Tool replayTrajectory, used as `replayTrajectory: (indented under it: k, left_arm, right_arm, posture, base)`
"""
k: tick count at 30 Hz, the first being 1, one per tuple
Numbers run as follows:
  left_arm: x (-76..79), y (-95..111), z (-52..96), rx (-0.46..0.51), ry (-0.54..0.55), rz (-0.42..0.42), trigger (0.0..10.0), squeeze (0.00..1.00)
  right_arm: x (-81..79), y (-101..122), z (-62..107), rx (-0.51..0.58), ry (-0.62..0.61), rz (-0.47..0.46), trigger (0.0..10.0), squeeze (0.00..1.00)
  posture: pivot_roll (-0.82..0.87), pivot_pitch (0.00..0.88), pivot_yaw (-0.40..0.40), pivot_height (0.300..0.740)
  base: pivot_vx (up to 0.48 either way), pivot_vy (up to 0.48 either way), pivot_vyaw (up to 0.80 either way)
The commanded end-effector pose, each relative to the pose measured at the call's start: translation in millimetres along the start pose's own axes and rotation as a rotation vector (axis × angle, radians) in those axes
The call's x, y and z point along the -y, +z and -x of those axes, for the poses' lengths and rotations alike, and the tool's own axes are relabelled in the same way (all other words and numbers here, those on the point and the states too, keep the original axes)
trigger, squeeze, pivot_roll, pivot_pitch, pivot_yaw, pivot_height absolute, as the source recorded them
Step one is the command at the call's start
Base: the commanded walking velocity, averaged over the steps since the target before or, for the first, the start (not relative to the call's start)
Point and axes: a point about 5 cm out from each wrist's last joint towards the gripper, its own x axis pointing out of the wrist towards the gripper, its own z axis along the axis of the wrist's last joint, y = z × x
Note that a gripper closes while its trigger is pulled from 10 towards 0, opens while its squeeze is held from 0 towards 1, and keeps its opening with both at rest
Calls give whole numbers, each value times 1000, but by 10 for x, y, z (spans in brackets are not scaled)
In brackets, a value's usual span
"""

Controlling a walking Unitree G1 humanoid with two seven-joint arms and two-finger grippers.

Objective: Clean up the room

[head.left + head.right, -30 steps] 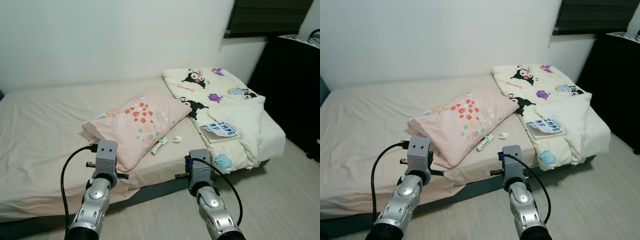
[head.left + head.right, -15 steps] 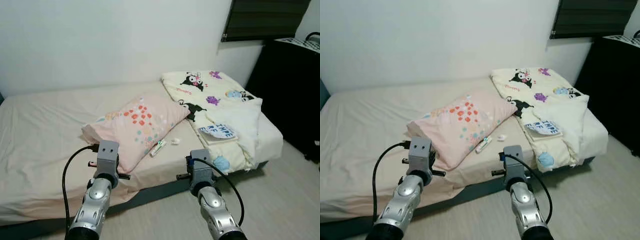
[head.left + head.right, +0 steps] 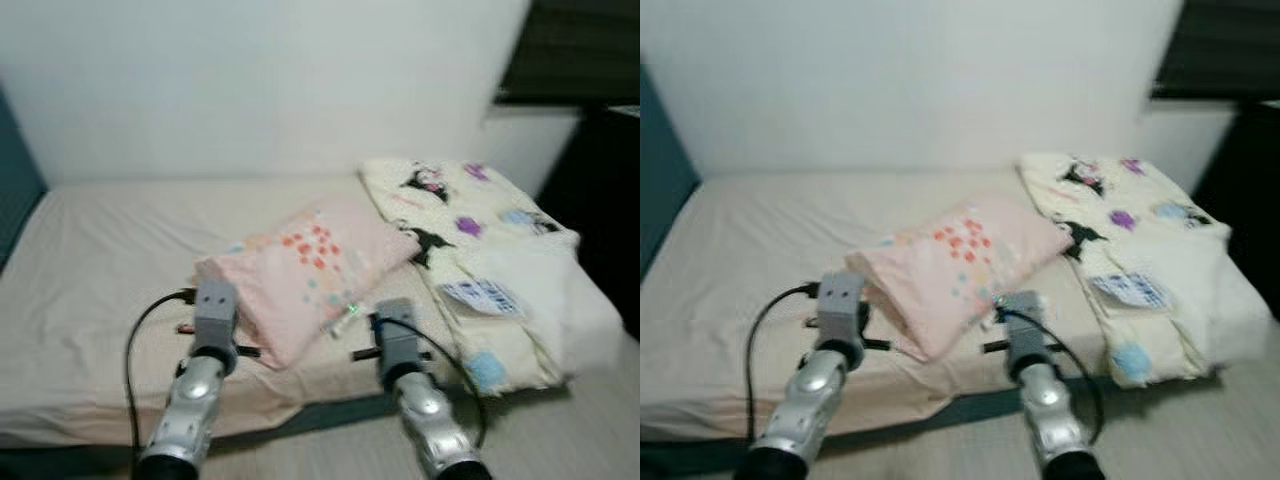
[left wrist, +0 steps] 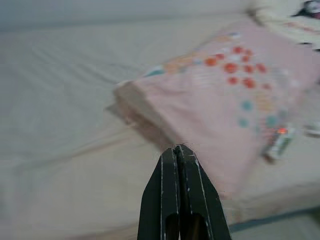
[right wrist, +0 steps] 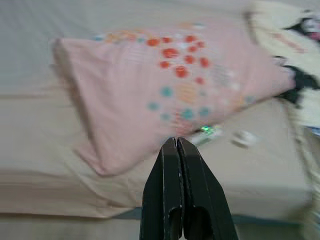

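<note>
In front of the bed [image 3: 100, 290], the left pincer [image 4: 178, 150] and right pincer [image 5: 175, 142] are held raised, each clenched on nothing. Just beyond them a pink pillow [image 3: 310, 265] is seen askew on the sheet, with a small tube [image 5: 206, 132] and a white scrap [image 5: 242, 138] beside it, and a folded cartoon quilt [image 3: 470, 230] further right. Compared with half a second ago, the head views are swung leftward and blurred; repositioning is inferred, with no item yet collected.

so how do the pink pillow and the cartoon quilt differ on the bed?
The pillow is pink with red and teal dots; the quilt is cream with dark cartoon figures. The pillow lies diagonally mid-bed; the quilt is folded along the bed's right end. Both rest on the beige sheet.
</note>
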Motion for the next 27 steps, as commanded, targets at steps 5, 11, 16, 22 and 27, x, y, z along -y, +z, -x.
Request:
replayTrajectory:
  k: [5,11,16,22,27]
  left_arm:
    - [61,-27,14,-8,-15,4,10000,0]
    - [55,-23,8,-8,-9,5,10000,0]
    - [43,-19,4,-8,-6,6,10000,0]
    - [39,-15,1,-7,-2,7,10000,0]
    - [32,-14,0,-7,5,9,10000,0]
  right_arm:
    - [111,-81,29,-35,-32,-6,10000,0]
    - [112,-86,31,-36,-33,-3,10000,0]
    - [78,-77,20,-36,-5,28,10000,0]
    - [51,-72,14,-30,13,61,10000,0]
    - [62,-79,12,-38,-3,25,10000,0]
  posture:
    - [28,0,-75,740]
    - [30,0,-74,740]
    - [31,0,-75,740]
    - [31,0,-78,740]
    - [31,0,-78,740]
  base:
    - [303,0,0]
    - [301,0,0]
    - [296,0,0]
    - [294,0,625]
    - [288,0,220]
